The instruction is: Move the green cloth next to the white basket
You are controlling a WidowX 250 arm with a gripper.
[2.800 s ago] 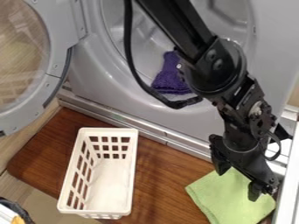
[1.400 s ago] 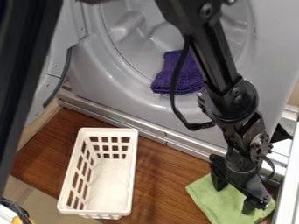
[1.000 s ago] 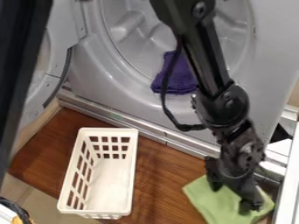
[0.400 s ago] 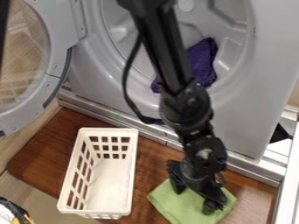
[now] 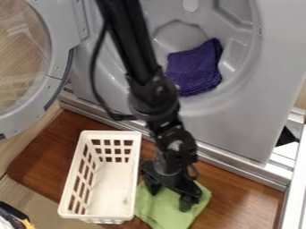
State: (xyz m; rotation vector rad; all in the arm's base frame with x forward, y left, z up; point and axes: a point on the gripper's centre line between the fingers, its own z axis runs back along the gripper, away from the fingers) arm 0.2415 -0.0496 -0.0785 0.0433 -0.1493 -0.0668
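Between the basket and the right edge of the wooden board (image 5: 242, 190), the black gripper (image 5: 170, 197) hangs tilted, its two fingers spread apart and their tips down on the green cloth (image 5: 166, 214). The cloth lies spread out on the board under the gripper, one corner pointing toward the board's right edge, and its left side comes up against the right wall of the white basket (image 5: 136, 165), by the basket's front half. That basket stands upright on the left part of the board, its long sides running from near the back edge down to the front left edge, with rows of square holes in its walls. From the gripper the black arm (image 5: 134, 49) rises, leaning left, to the top of the view, a black cable (image 5: 97, 85) looping along its left side. Behind the board's back edge runs a metal rail (image 5: 233, 167), and above it stands a grey machine (image 5: 239, 129) with a round opening, where a purple cloth (image 5: 194, 69) rests, bunched, to the right of the arm. The machine's door (image 5: 58, 62) is swung open at the left, its round window above the board's left corner. Something black and yellow (image 5: 18, 215) pokes in at the lower left.
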